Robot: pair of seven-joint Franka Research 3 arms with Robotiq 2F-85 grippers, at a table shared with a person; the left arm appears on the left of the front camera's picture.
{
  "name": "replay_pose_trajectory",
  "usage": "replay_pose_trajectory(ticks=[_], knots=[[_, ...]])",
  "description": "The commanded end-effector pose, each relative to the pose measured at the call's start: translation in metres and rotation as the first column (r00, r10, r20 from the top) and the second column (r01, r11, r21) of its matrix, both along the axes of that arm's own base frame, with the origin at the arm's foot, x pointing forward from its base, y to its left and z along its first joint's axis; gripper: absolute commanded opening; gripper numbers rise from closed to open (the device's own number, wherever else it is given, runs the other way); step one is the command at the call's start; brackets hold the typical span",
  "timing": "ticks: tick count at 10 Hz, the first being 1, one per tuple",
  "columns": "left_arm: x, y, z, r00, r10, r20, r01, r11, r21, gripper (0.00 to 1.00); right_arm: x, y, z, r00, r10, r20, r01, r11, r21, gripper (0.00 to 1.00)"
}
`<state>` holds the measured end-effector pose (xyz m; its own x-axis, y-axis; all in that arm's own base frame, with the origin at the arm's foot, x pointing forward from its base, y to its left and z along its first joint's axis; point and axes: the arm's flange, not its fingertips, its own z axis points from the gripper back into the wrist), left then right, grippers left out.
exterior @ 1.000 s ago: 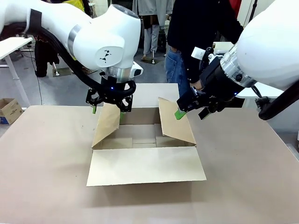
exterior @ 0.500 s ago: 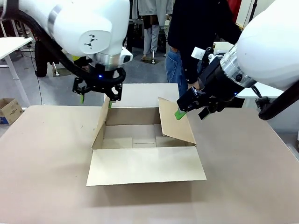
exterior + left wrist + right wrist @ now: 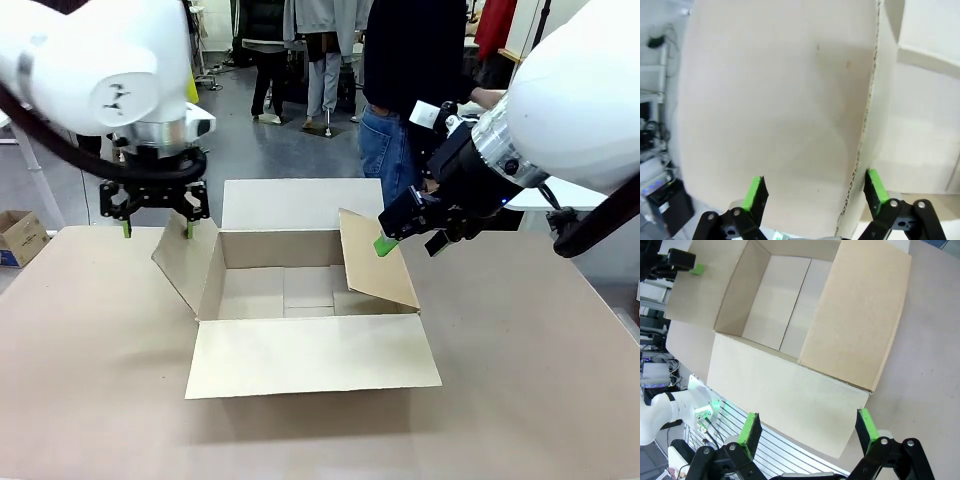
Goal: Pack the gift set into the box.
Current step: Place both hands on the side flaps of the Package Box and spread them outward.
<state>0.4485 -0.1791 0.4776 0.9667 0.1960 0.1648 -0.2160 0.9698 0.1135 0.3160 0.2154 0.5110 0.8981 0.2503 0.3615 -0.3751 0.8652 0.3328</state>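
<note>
The box (image 3: 300, 290), a brown cardboard carton, stands open in the middle of the table with a bare floor (image 3: 782, 305). Its left flap (image 3: 183, 262) leans outward and its right flap (image 3: 375, 262) tilts up and inward. The front flap (image 3: 310, 355) lies flat. My left gripper (image 3: 157, 230) hangs open just above the left flap's far end; that flap's edge (image 3: 865, 125) runs close to one finger (image 3: 874, 187). My right gripper (image 3: 405, 240) is open, with a green pad (image 3: 383, 244) at the right flap's top corner. The gift set is out of view.
A person in a dark top and jeans (image 3: 410, 90) stands at the far side, right behind the box. A small cardboard box (image 3: 20, 236) sits on the floor at the left. Brown table surface (image 3: 540, 380) lies open on both sides of the box.
My left gripper has moved left and outward, and the left flap has gone from leaning inward to leaning outward. The right arm and right flap have not moved.
</note>
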Motion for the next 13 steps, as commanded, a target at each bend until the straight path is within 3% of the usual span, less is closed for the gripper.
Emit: replay_pose_trajectory(ticks=[1, 4, 5, 6, 9, 10, 12, 13], knots=[[-0.018, 0.029, -0.021, 0.998, -0.058, -0.025, 0.052, 0.983, -0.177, 1.0, -0.001, 0.002, 0.001, 1.0, -0.025, 0.005, 0.025, 1.0, -0.005, 1.0], [-0.018, 0.072, -0.06, 0.99, -0.14, -0.021, 0.114, 0.876, -0.468, 1.0, -0.001, 0.002, 0.001, 1.0, -0.025, 0.005, 0.025, 1.0, -0.005, 1.0], [-0.014, 0.088, -0.071, 0.992, -0.114, -0.057, 0.067, 0.846, -0.529, 1.0, -0.001, 0.002, 0.001, 1.0, -0.025, 0.005, 0.025, 1.0, -0.005, 1.0], [-0.013, 0.059, -0.048, 0.998, -0.066, -0.006, 0.059, 0.928, -0.368, 1.0, -0.001, 0.002, 0.001, 1.0, -0.025, 0.005, 0.025, 1.0, -0.005, 1.0], [-0.013, 0.059, -0.048, 0.998, -0.066, -0.006, 0.059, 0.928, -0.368, 1.0, 0.0, 0.0, 0.0, 1.0, 0.001, 0.001, -0.001, 1.0, 0.0, 1.0], [-0.013, 0.059, -0.048, 0.998, -0.066, -0.006, 0.059, 0.928, -0.368, 1.0, 0.017, 0.038, 0.004, 1.0, -0.028, -0.006, 0.027, 0.988, -0.152, 1.0], [-0.013, 0.059, -0.048, 0.998, -0.066, -0.006, 0.059, 0.928, -0.368, 1.0, 0.062, 0.111, 0.017, 0.988, -0.133, 0.083, 0.155, 0.913, -0.377, 1.0], [-0.013, 0.059, -0.048, 0.998, -0.066, -0.006, 0.059, 0.928, -0.368, 1.0, 0.085, 0.152, 0.013, 0.988, -0.14, 0.072, 0.157, 0.859, -0.487, 1.0]])
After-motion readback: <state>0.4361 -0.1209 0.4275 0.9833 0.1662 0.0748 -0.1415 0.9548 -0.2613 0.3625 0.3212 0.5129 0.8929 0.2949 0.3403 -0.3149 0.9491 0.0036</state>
